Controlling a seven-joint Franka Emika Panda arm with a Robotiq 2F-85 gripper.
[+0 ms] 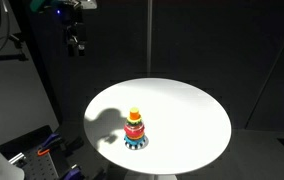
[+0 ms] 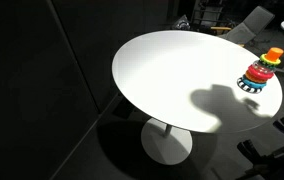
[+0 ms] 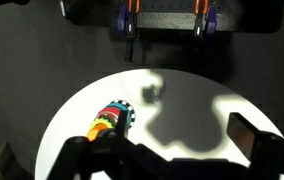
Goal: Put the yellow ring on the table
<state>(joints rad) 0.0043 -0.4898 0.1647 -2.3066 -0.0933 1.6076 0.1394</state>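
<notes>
A stacking toy stands on the round white table (image 1: 187, 110), near its front edge. From the top it has an orange piece, the yellow ring (image 1: 134, 118), a red ring, a blue ring and a black-and-white base. In an exterior view the yellow ring (image 2: 269, 61) sits near the top of the toy, at the table's (image 2: 167, 70) far right. In the wrist view the toy lies at the lower left, with the yellow ring (image 3: 101, 127) partly hidden behind a finger. My gripper (image 1: 75, 42) hangs high above the table, left of the toy. Its fingers (image 3: 162, 148) are wide apart and empty.
The arm's shadow falls across the table top (image 3: 172, 125). Dark curtains surround the table. Black equipment with red and blue parts (image 1: 44, 150) stands at the lower left. A rack with orange clamps (image 3: 162, 20) stands off the table's near left edge.
</notes>
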